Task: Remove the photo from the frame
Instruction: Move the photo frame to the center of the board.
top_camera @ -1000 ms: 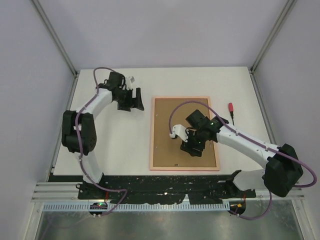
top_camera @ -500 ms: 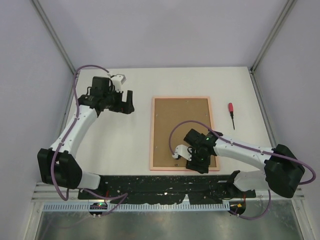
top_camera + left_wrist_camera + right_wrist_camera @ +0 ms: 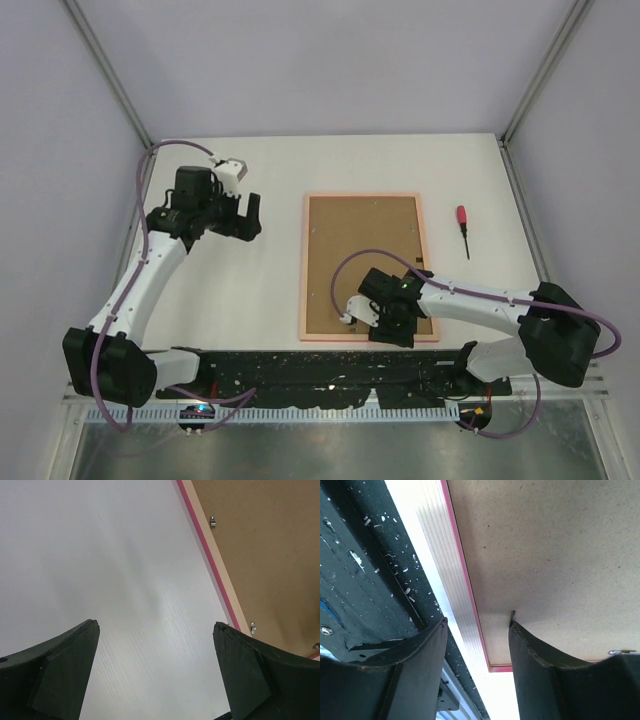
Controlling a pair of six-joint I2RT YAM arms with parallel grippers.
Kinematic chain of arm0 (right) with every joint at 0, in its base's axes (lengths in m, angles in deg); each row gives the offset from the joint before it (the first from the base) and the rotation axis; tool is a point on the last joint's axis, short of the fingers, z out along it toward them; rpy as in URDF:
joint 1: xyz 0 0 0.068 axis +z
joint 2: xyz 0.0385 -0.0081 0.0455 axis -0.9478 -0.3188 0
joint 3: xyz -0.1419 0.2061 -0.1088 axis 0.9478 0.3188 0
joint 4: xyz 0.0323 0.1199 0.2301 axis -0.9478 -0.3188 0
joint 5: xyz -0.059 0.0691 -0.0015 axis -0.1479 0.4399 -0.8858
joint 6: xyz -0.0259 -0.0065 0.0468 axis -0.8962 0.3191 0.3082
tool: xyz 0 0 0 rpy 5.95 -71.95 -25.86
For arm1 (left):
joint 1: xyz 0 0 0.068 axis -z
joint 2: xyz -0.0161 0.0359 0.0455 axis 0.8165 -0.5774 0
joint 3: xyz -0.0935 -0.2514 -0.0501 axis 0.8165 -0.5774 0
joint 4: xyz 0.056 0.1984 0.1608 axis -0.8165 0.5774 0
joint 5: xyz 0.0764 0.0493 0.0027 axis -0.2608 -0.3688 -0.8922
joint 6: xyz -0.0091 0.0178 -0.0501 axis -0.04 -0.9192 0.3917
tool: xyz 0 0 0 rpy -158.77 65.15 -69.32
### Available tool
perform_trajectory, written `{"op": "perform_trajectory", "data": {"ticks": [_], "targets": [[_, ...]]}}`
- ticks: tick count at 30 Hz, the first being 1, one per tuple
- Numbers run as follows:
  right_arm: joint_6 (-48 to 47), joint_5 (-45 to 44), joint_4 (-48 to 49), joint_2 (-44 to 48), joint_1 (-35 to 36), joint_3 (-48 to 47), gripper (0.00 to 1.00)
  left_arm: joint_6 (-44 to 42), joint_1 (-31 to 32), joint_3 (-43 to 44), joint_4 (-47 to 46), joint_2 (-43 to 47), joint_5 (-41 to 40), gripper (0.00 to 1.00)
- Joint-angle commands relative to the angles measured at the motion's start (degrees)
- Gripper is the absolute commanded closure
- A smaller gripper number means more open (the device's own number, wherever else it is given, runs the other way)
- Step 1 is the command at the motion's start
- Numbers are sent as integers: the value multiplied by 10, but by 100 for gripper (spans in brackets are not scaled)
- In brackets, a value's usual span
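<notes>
The frame (image 3: 365,250) lies face down on the white table, brown back up with a thin pink rim. The photo is hidden under that back. My right gripper (image 3: 385,328) is at the frame's near edge, open. In the right wrist view (image 3: 477,622) one finger hangs over the brown back (image 3: 545,545), its tip by a small dark tab (image 3: 512,614). The other finger is beyond the pink rim (image 3: 465,580), over the black rail. My left gripper (image 3: 240,220) hovers open left of the frame. Only bare table shows between its fingers (image 3: 156,624), with the frame (image 3: 265,545) to its right.
A red-handled screwdriver (image 3: 463,225) lies on the table right of the frame. Small metal clips (image 3: 213,521) sit along the frame's back near its edge. The black speckled base rail (image 3: 365,555) runs just beyond the frame's near edge.
My right gripper moved from the middle of the brown back to the frame's near edge. The left arm rose and moved a little left, away from the frame, its gripper open.
</notes>
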Motion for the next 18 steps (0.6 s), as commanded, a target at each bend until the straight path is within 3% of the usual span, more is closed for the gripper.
{"op": "perform_trajectory", "data": {"ticks": [1,5,8,14,18], "targets": [[10,-15,57,-30,18,15,44,-18,0,-14,-25,22,1,0],[16,-18,65,-52,31,17,53,-22,1,-25,-35,36,13,0],[21,-20,62,-54,40,12,53,-25,1,-29,-37,46,18,0],[14,51,30,-38,43,-25,60,-29,0,-31,-37,56,32,0],[14,51,43,-50,48,-44,73,-31,2,-32,-40,63,43,0]]}}
